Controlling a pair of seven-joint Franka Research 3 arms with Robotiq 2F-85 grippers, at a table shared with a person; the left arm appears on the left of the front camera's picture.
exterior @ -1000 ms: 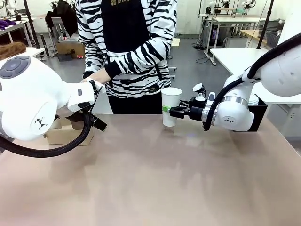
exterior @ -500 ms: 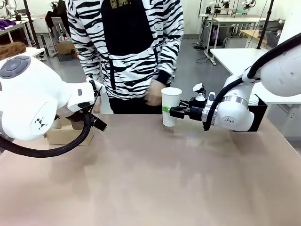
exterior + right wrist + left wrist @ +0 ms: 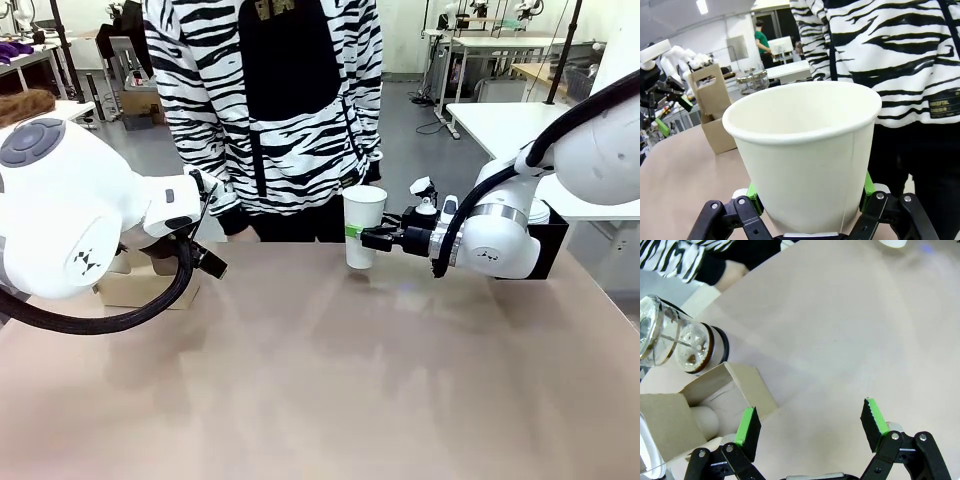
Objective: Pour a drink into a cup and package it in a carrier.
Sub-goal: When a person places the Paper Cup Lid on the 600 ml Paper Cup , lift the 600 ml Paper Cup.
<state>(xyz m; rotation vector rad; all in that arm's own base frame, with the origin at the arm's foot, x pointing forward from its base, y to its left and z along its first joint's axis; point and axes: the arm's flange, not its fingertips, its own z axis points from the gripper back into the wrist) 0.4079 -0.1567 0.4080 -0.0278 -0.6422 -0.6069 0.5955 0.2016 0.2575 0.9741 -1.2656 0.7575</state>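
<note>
The tall white cup [image 3: 362, 222] stands upright at the table's far edge, and its inside looks empty [image 3: 805, 150]. My right gripper [image 3: 366, 237] is shut on its lower half, a green pad on each side [image 3: 810, 189]. My left gripper [image 3: 810, 422] hangs open over bare table with nothing between its fingers. Just beside it sits the tan carrier [image 3: 742, 387] [image 3: 140, 288], partly hidden behind my left arm in the front view. The clear glass pitcher [image 3: 682, 342] stands past the carrier, with brown drink and foam at its base.
A person in a black-and-white striped top [image 3: 270, 110] stands at the far edge, one hand [image 3: 731, 274] near the pitcher. A black box [image 3: 553, 243] sits behind my right arm. A small white cup [image 3: 705, 421] rests in one carrier slot. The table [image 3: 330, 380] stretches bare in front.
The person's hand left the carrier side, swung close to the cup, then drew back as they shifted. Neither arm moved, and the cup stays gripped.
</note>
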